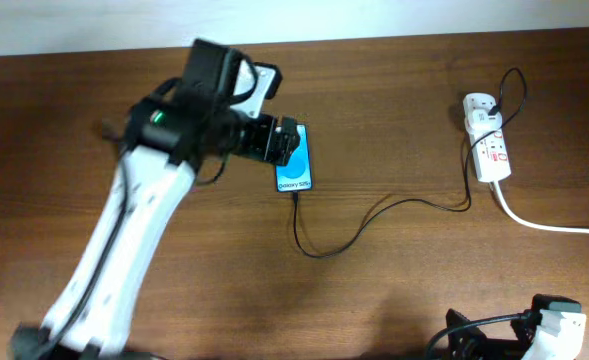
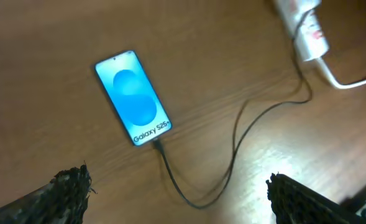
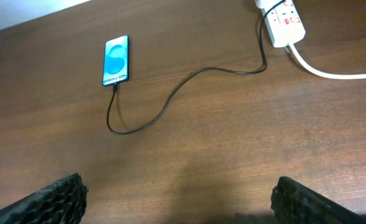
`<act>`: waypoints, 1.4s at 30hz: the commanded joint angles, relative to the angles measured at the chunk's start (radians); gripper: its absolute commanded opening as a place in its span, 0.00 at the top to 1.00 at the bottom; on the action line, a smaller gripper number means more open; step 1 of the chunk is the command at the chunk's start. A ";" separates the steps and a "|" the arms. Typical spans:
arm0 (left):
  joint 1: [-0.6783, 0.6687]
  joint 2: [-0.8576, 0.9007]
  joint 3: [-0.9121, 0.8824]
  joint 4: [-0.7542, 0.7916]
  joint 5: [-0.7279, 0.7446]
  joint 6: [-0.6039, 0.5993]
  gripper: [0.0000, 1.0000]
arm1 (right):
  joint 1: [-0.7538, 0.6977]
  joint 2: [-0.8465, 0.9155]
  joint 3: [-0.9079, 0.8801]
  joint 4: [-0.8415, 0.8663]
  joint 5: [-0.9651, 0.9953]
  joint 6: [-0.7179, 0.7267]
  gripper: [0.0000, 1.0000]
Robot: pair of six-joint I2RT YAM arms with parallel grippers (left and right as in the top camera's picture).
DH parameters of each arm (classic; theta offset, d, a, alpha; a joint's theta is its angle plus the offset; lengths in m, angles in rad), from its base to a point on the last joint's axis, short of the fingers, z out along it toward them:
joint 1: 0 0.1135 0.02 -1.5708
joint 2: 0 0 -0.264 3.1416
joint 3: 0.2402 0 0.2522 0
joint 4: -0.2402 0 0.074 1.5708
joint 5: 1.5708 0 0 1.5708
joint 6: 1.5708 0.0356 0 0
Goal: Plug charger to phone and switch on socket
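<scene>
The phone [image 1: 296,168] lies flat on the wooden table, its blue screen lit. It also shows in the left wrist view [image 2: 133,97] and the right wrist view [image 3: 115,60]. The thin black charger cable [image 1: 374,215] has its tip in the phone's lower edge and runs in a loop to the white socket strip [image 1: 486,140] at the far right. My left gripper [image 1: 284,143] hovers over the phone's upper end, open and empty. My right gripper [image 1: 474,340] is raised at the front right edge, open and empty.
A thick white cord [image 1: 549,224] leaves the socket strip toward the right edge. The left arm's white body [image 1: 124,250] crosses the left half of the table. A pale wall edge runs along the back.
</scene>
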 commanded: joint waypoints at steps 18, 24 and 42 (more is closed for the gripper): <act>-0.009 -0.729 -0.622 0.310 -0.018 0.090 0.01 | 0.005 0.000 -0.003 0.001 -0.010 0.010 0.01; -0.009 -0.723 -0.622 0.309 -0.018 0.090 0.01 | 0.005 0.000 -0.003 0.001 -0.010 0.010 0.01; 0.502 -1.341 -1.321 0.973 -0.057 0.093 0.01 | 0.005 0.000 -0.003 0.001 -0.010 0.010 0.01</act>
